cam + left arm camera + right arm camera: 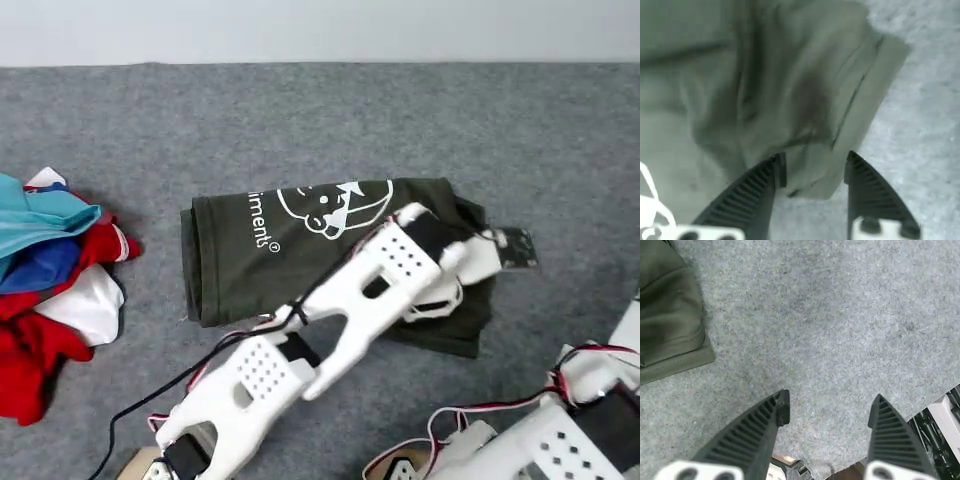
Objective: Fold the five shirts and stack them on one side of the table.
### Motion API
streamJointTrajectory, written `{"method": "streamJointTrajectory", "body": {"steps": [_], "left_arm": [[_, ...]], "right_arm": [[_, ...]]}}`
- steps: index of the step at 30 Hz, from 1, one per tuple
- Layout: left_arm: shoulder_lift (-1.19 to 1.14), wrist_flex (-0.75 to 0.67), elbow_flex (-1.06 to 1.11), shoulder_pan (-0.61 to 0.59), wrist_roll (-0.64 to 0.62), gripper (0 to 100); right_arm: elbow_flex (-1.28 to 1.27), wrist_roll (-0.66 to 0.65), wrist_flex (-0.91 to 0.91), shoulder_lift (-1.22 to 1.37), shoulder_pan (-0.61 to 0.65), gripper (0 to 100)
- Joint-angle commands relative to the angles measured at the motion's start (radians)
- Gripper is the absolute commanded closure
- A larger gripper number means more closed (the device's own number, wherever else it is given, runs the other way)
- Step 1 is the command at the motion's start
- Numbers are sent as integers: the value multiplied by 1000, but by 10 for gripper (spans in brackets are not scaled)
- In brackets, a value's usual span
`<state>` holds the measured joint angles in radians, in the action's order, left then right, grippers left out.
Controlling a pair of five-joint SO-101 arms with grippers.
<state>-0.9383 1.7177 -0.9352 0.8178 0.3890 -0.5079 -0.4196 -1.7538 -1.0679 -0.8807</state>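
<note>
1. The left gripper's (pixel 816 165) ribbed fingers (pixel 755 190) are standing wide apart, straddling a folded edge of the dark green shirt (pixel 790 85). The cloth is sitting between them but is not being pinched.
2. The right gripper's (pixel 831 405) fingers (pixel 760 430) are also gaping wide, holding nothing and hanging over bare grey table (pixel 840 315). A hemmed corner of the green shirt is lying off to one side, apart from them.
3. In the high view, the left arm (pixel 340 310) is stretching from the near edge across the green shirt, with its gripper sitting over the shirt's end farthest from the other clothes.
4. The green shirt is lying near the middle of the table, folded into a rough rectangle with its white print facing up.
5. The right arm (pixel 560 430) is sitting at the near corner, well apart from the shirt.
6. A loose pile of shirts (pixel 50 290) in red, blue, teal and white is lying crumpled at the table's left edge, apart from the green one.
</note>
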Motion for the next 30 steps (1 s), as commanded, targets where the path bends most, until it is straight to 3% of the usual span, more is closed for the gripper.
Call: {"method": "streamJointTrajectory", "body": {"steps": [1, 8, 15, 30], "left_arm": [[-34, 37, -58, 5, 20, 802], [-57, 38, -58, -12, 20, 835], [-32, 38, -48, -9, 20, 980], [213, 21, 404, -5, 77, 991]], "right_arm": [[9, -12, -39, -8, -13, 735], [9, -14, -38, -8, -13, 735], [9, -14, -18, -1, -13, 735], [9, -14, 10, 1, -10, 735]]}}
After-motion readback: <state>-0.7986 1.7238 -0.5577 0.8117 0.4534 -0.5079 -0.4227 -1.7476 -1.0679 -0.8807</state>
